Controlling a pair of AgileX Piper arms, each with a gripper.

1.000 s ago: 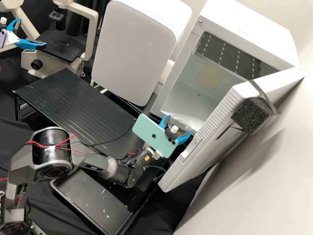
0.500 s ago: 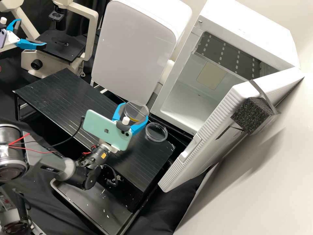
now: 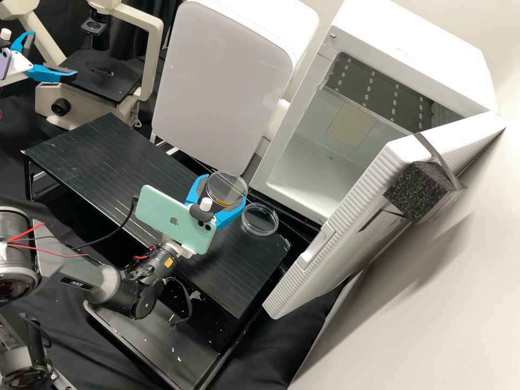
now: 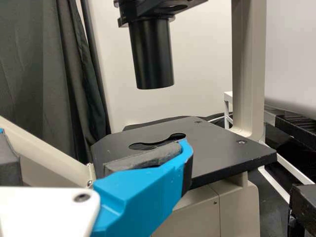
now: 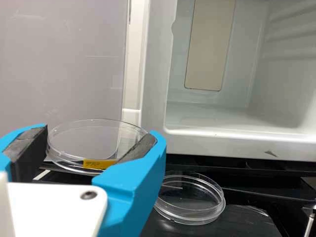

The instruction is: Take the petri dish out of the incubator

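The right gripper (image 3: 225, 189) is over the black stand's right part in the high view, shut on a clear petri dish (image 3: 227, 183). In the right wrist view the dish (image 5: 84, 140), with a yellow label, sits between the fingers of the right gripper (image 5: 101, 134). Outside the white incubator (image 3: 346, 103), whose door (image 3: 346, 216) stands open, a second clear dish (image 3: 260, 219) rests on the stand. At the microscope, the left gripper (image 3: 53, 54) stands open. A finger of the left gripper (image 4: 96, 140) crosses before the microscope stage in the left wrist view.
The black stand (image 3: 108, 157) runs in front of a closed white box (image 3: 222, 86). The microscope stage (image 3: 103, 76) is at the back left. Below the stand lies a dark tray (image 3: 141, 336). Black foam (image 3: 417, 192) is strapped to the incubator door.
The right gripper has drawn back from the incubator opening with the dish, moving left over the stand, and the second dish has come into sight. The left gripper has kept still.
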